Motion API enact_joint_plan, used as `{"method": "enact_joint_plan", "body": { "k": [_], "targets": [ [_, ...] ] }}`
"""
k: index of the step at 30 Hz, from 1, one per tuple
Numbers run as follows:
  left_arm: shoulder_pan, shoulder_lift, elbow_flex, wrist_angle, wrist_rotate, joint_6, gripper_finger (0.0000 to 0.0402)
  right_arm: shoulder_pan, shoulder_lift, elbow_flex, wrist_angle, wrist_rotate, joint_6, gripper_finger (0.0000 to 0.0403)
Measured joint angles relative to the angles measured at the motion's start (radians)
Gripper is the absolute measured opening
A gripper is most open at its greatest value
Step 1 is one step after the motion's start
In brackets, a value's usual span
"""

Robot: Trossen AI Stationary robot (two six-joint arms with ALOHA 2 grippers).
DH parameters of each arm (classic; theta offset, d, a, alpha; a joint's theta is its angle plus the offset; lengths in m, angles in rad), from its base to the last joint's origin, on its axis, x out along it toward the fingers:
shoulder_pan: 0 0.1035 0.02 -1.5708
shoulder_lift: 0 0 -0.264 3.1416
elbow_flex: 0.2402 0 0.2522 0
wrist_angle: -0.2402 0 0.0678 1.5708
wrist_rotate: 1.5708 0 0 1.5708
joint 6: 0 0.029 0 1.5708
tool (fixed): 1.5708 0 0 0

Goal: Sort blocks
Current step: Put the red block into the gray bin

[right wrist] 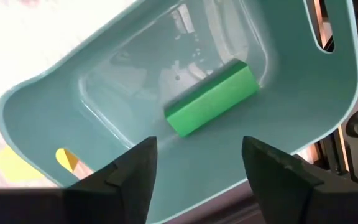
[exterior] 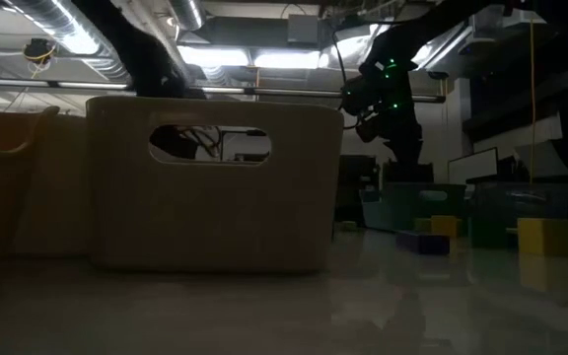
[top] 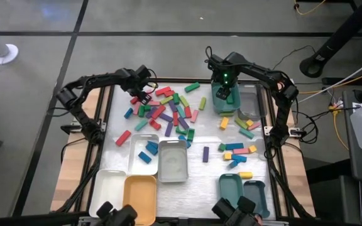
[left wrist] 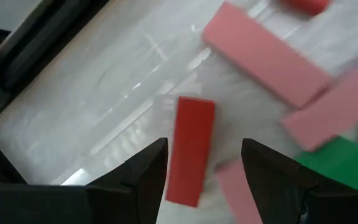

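Note:
Many small coloured blocks (top: 166, 110) lie in a heap on the table's far left, and a smaller group (top: 237, 150) lies at the right. My left gripper (top: 144, 95) hangs open over the heap's far left edge. In its wrist view the fingers (left wrist: 148, 168) stand on either side of a red block (left wrist: 190, 146) that lies flat on the table, without touching it. My right gripper (top: 225, 94) stands open, pointing down, over a teal tray (right wrist: 303, 93) at the far right. A green block (right wrist: 211, 98) lies on that tray's floor, clear of the fingers.
Pink blocks (left wrist: 263, 53) and a green one (left wrist: 340, 165) lie close to the red block. A grey tray (top: 250, 100) stands beside the teal one. White (top: 142, 154), grey (top: 173, 160), orange (top: 140, 198) and teal (top: 230, 188) trays stand nearer. A beige tray wall (exterior: 210, 187) blocks the low view.

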Motion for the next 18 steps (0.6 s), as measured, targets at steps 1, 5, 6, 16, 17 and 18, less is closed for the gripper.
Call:
{"method": "enact_joint_plan", "body": {
  "k": [1,5,6,16,17,18],
  "targets": [
    [0.007,0.013,0.0,0.008,0.0,0.011,0.0194,0.0,0.0,0.0,0.001,0.0,0.0,0.0234],
    [0.033,0.044,0.0,0.028,0.0,0.038,0.0194,0.0,0.0,0.0,0.006,0.0,0.0,0.0234],
    [0.037,0.044,0.001,0.037,0.007,0.038,0.0194,0.0,0.0,0.0,0.007,0.0,0.0,0.0234],
    [0.047,0.043,0.003,0.024,0.031,0.042,0.0194,0.0,0.0,0.0,0.02,-0.001,0.0,0.0234],
    [0.047,0.043,0.003,0.023,0.032,0.047,0.0194,0.0,0.0,0.0,0.026,0.0,0.0,0.0234],
    [0.047,0.043,0.003,0.021,0.032,0.055,0.0194,0.0,0.0,0.0,0.03,0.0,0.0,0.0234]
  ]
}}
